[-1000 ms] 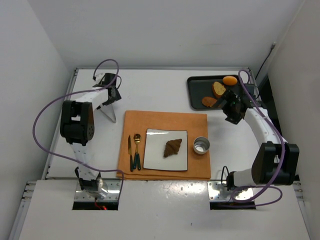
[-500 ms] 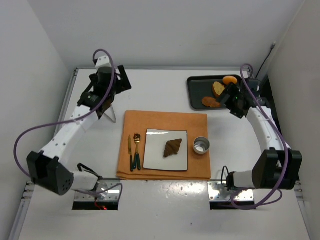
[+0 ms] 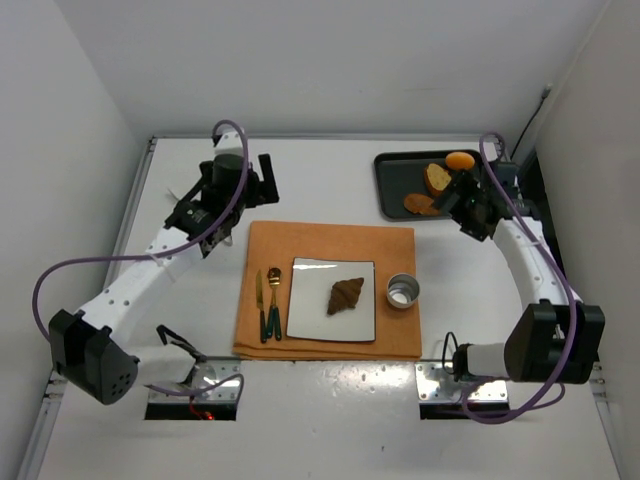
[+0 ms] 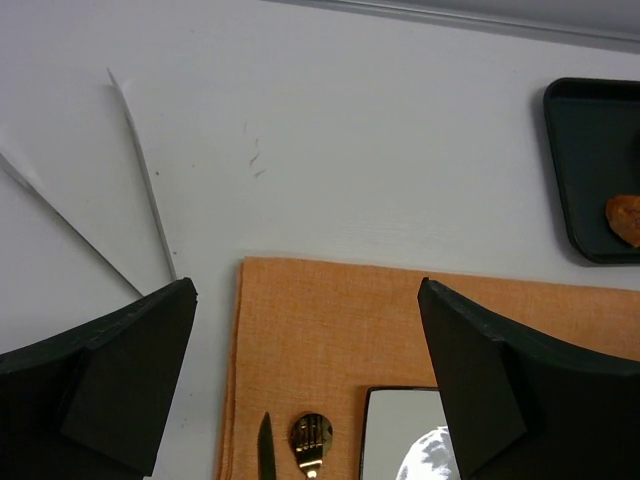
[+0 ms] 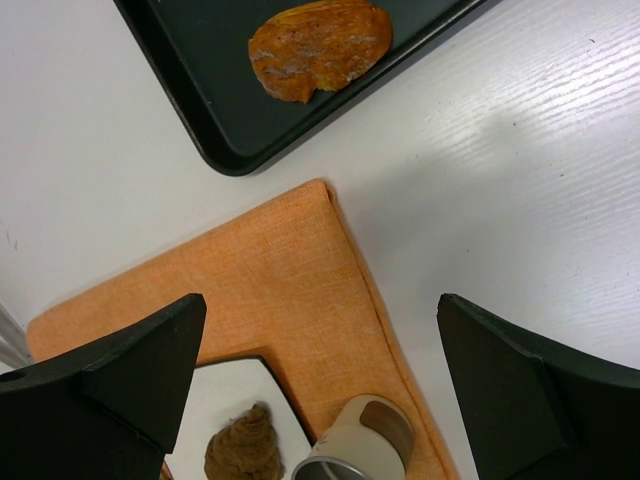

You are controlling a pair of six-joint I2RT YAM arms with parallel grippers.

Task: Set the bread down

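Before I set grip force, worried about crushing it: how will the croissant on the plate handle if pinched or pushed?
The croissant is probably light and crushable; its ridged crust looks flaky. Lying flat, crescent-shaped, it likely won't roll. On the smooth plate a push would probably slide it, not tip it.

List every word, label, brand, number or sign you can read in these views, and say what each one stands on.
None: no readable text shows in any of the three views.
The croissant, white plate, orange placemat, metal cup and black tray all look unmarked, with no label, brand or number visible.
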